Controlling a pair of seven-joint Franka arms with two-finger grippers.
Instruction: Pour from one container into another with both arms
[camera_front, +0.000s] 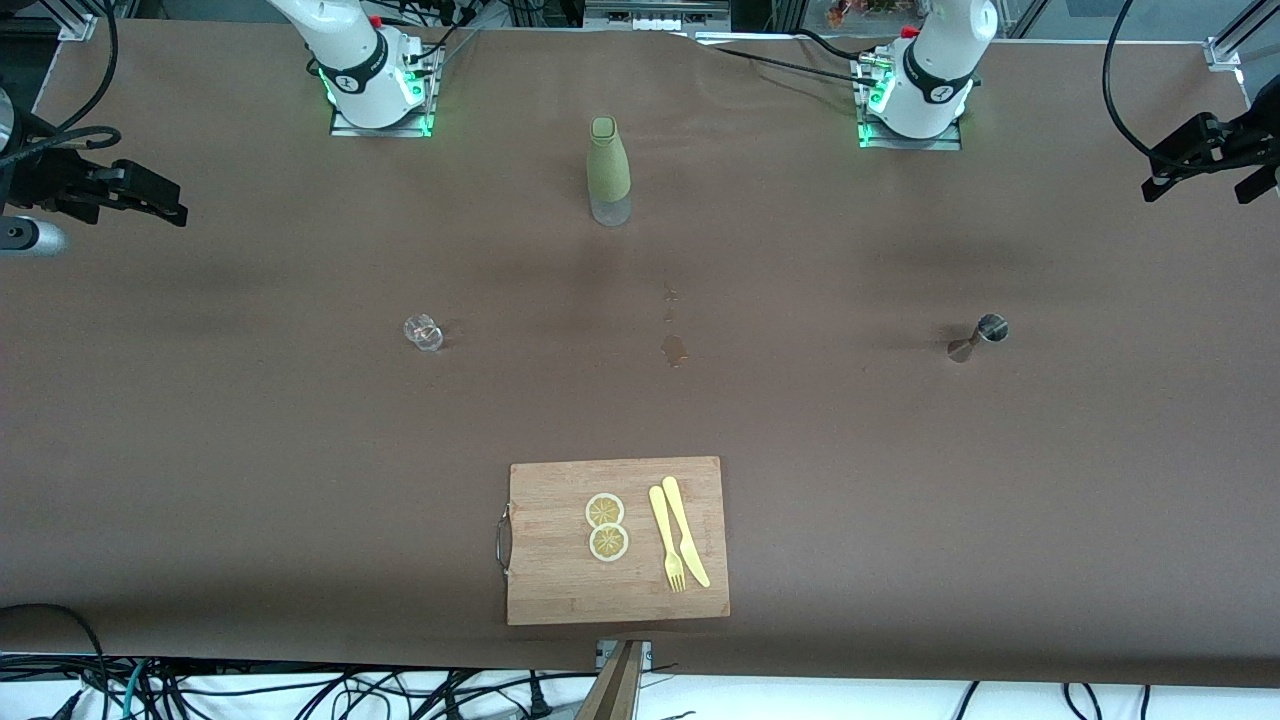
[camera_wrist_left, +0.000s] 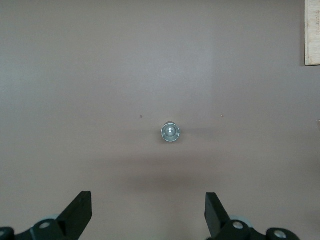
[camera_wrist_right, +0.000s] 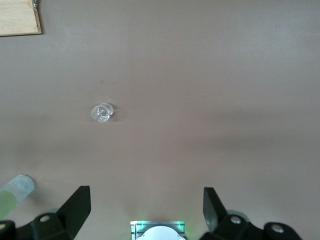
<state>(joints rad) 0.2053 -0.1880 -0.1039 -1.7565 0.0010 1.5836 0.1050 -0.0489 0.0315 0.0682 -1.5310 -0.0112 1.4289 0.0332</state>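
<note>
The small steel jigger (camera_front: 978, 337) stands on the brown table toward the left arm's end; the left wrist view looks straight down into its round mouth (camera_wrist_left: 170, 132). The tiny clear glass cup (camera_front: 423, 332) stands toward the right arm's end, about as near to the front camera as the jigger, and shows in the right wrist view (camera_wrist_right: 101, 112). My left gripper (camera_wrist_left: 148, 195) hangs open high over the table by the jigger, holding nothing. My right gripper (camera_wrist_right: 146, 190) is open and empty too, high over the table between its own base and the cup. Both hands show in the front view.
A tall olive-green sleeved bottle (camera_front: 608, 172) stands mid-table between the two bases. A wooden cutting board (camera_front: 560, 580) with two lemon slices (camera_front: 606, 526), a yellow fork and a knife lies near the front edge. A small wet stain (camera_front: 674, 350) marks the middle.
</note>
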